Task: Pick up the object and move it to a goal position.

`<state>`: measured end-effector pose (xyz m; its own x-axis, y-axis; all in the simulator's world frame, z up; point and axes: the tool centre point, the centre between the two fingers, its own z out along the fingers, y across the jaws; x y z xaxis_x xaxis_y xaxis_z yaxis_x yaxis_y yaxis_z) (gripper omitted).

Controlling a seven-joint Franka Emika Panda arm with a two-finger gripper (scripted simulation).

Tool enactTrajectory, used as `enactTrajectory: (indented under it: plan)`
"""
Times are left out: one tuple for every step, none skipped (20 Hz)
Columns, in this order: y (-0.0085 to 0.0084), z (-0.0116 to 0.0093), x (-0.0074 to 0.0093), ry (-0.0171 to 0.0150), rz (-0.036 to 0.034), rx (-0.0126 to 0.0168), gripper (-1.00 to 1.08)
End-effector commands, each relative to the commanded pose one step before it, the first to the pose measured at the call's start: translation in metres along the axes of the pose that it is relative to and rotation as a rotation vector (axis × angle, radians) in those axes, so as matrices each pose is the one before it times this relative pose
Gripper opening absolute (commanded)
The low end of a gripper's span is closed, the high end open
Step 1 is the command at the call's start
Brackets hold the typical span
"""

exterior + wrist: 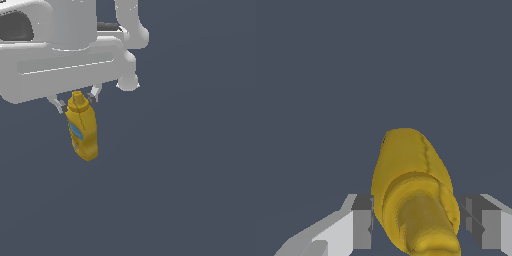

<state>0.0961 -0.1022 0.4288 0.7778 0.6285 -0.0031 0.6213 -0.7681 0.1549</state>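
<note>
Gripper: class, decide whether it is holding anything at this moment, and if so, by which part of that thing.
The gripper has a finger on each side of the yellow squeeze bottle, at its nozzle end. Whether it has a firm hold cannot be told.

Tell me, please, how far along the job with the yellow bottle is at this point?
Done: the claw has reached the bottle, with a finger on each side of its cap end. Unclear: whether it has a firm hold. The wrist view shows the fingers flanking the bottle, but whether they are clamped on it cannot be told. Left: carrying it to the goal, which no picture shows.
</note>
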Motion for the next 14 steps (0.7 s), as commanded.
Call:
enactTrajectory:
  plan:
    - [0.00383, -0.02133, -0.00044, 0.00171, 0.05128, -0.01616, -1.00]
    - [0.00103, -0.00533, -0.00002, -0.00154, 0.01638, -0.00319, -1.00]
    - [0.00095, -0.00491, -0.00002, -0.00144, 0.01510, -0.00293, -1.00]
    - [0.00089, -0.00450, -0.00001, -0.00133, 0.01385, -0.00269, -1.00]
    - [0.00082, -0.00410, 0.00001, -0.00123, 0.01258, -0.00243, -1.00]
    - [0.00077, -0.00368, 0.00002, -0.00112, 0.01130, -0.00218, -1.00]
    - [0.00070, -0.00326, 0.00003, -0.00100, 0.01000, -0.00192, -1.00]
    - [0.00063, -0.00288, 0.00004, -0.00090, 0.00883, -0.00169, -1.00]
    - [0.00056, -0.00254, 0.00003, -0.00080, 0.00780, -0.00149, -1.00]
    - [0.00049, -0.00223, 0.00004, -0.00070, 0.00682, -0.00130, -1.00]
    - [0.00045, -0.00194, 0.00002, -0.00062, 0.00596, -0.00114, -1.00]
    - [0.00036, -0.00166, 0.00004, -0.00053, 0.00505, -0.00096, -1.00]
    - [0.00032, -0.00139, 0.00003, -0.00045, 0.00424, -0.00080, -1.00]
    - [0.00028, -0.00113, 0.00003, -0.00037, 0.00344, -0.00065, -1.00]
